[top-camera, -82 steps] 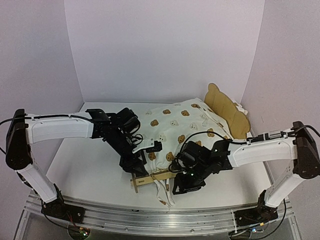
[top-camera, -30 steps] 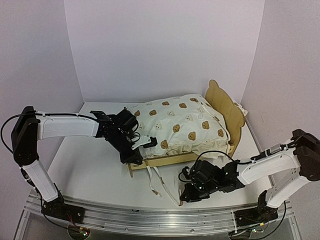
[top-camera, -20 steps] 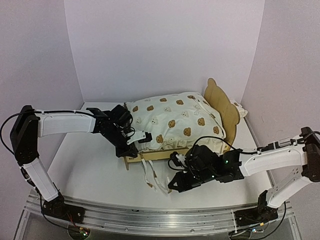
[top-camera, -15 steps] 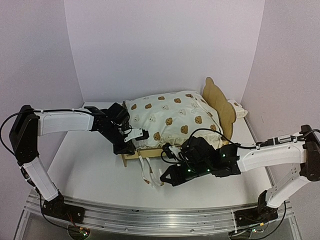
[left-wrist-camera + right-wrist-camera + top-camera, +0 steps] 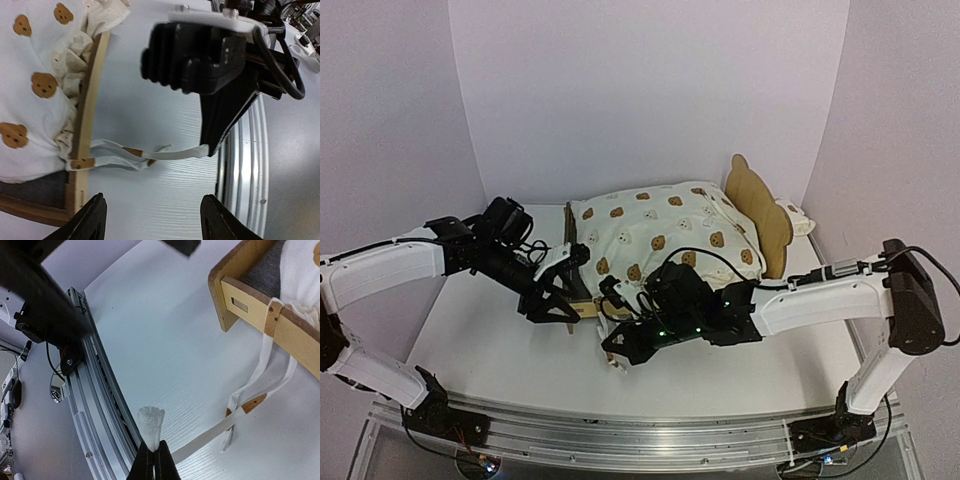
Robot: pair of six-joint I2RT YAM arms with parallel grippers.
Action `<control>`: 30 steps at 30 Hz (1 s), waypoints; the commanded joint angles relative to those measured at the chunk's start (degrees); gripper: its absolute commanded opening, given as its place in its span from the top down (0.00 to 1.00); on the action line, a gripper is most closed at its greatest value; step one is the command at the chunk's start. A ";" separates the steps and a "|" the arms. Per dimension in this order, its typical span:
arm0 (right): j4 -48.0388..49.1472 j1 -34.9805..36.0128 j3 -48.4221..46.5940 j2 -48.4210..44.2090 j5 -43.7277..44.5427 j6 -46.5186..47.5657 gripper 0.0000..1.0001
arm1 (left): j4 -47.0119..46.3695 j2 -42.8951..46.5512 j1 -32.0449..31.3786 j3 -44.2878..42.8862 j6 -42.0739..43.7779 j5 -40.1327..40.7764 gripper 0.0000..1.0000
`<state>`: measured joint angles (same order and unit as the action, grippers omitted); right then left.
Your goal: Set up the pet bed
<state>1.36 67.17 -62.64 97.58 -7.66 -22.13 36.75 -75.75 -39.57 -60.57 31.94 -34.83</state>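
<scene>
**Dragged Left, Strap Pinched**

Pulled leftward across the table (image 5: 470, 340) since a second ago: pet bed (image 5: 670, 215), now sitting mid-table with headboard (image 5: 755, 205) toward the right rear. Backed off the foot corner, fingers spread and empty: left gripper (image 5: 155, 220). Clamped on the end of a white tie strap (image 5: 205, 436) trailing from the front side rail: right gripper (image 5: 154, 456). Done, by the look of it: laying the cushion (image 5: 35, 100) on the frame. Probably left to do: securing loose straps.
</scene>
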 commanded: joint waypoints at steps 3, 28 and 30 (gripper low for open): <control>9.17 0.26 -3.51 3.73 -1.65 7.32 1.00 | -6.31 1.01 -4.11 6.57 -12.35 -8.09 0.37; 11.02 0.25 -2.16 2.92 0.04 10.36 1.00 | -2.67 -1.85 -4.99 5.62 -12.57 -7.44 1.00; 11.03 0.13 -2.05 3.00 0.47 10.36 1.00 | -3.02 -1.86 -4.99 5.65 -13.43 -5.76 1.00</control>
<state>8.98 67.30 -64.34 102.52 -8.85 -12.64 30.52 -76.75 -44.31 -53.07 18.30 -43.78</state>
